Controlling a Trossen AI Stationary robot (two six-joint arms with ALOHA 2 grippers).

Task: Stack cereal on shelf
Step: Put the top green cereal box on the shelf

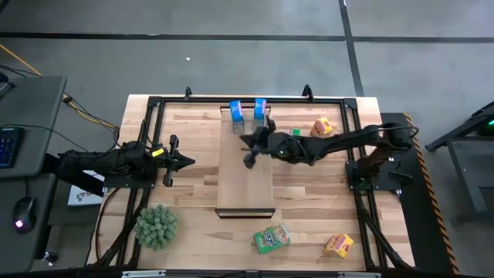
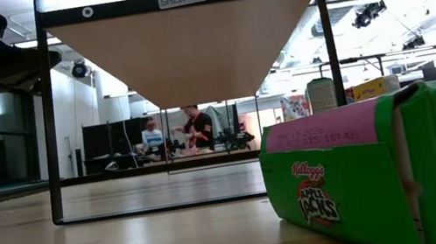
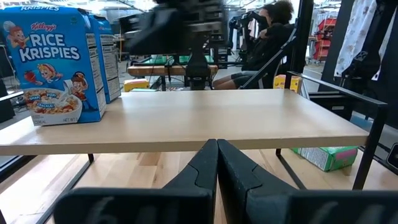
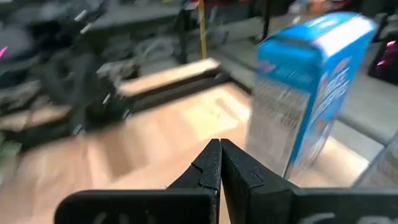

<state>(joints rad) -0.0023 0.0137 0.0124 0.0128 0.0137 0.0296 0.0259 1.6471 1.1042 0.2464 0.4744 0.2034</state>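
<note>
The shelf [image 1: 245, 181] is a pale board raised on a black frame. Two blue cereal boxes [image 1: 236, 113] [image 1: 261, 110] stand upright on their bases at its far end; in the left wrist view the nearer blue box [image 3: 50, 62] reads Rice Krispies. A green box [image 1: 272, 238] and an orange box [image 1: 338, 245] lie on the tabletop near the front edge. Another orange box [image 1: 323, 127] sits right of the shelf. My right gripper [image 1: 250, 157] [image 4: 219, 149] hovers shut over the shelf, close to a blue box [image 4: 311, 87]. My left gripper [image 1: 185, 161] [image 3: 217, 149] waits shut, left of the shelf.
A spiky green plant [image 1: 157, 225] stands at the table's near left. Black frame bars [image 1: 154, 104] run around the tabletop. A small green thing [image 1: 296, 132] shows beside the right arm. The green box [image 2: 369, 176] fills the low view's right. People sit in the room beyond [image 2: 193, 131].
</note>
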